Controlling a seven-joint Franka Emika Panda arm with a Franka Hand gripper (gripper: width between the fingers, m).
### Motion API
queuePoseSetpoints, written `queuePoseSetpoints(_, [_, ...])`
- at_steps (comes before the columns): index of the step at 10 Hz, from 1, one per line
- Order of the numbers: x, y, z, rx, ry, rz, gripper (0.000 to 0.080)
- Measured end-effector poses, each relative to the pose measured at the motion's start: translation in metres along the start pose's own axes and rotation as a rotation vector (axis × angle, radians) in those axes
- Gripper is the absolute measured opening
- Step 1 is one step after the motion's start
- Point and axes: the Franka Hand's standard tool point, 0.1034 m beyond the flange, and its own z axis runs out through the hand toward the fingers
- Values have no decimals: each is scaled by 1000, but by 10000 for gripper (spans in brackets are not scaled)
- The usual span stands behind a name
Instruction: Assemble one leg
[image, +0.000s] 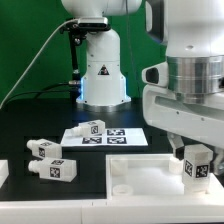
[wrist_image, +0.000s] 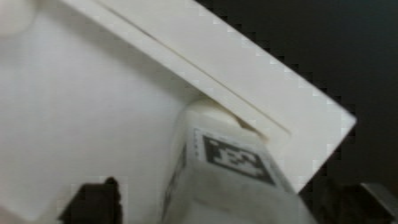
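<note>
Claw (image: 197, 168) opens around the leg (image: 197, 163) standing upright at the tabletop's (image: 135, 172) corner.

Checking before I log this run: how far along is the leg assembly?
Done: one leg is picked up and brought over to the large white square piece.
In hand: the gripper is opening around that leg, which stands at a corner of the square piece; whether it is seated yet cannot be told.
Left: seating it. Three other legs lie loose, two on the table beside the marker board and one on top of it.
</note>
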Motion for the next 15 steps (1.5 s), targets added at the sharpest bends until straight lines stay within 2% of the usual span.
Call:
queuePoseSetpoints(2, [-4,-1,-4,35,43,-128,644])
queuePoseSetpoints(5, [-1,2,-2,27,46,-328,649])
queuePoseSetpoints(7, [10,10,0,8,66,-725,649])
queuePoseSetpoints(9, [12,11,0,11,65,-704,649])
queuePoseSetpoints(10, [11,11,0,10,65,-704,517])
queuePoseSetpoints(11, [12,11,0,11,65,-696,517])
queuePoseSetpoints(12, [11,11,0,14,63,-618,380])
queuePoseSetpoints(13, [11,10,0,17,62,-541,282])
queuePoseSetpoints(15, [7,10,1,14,64,-291,282])
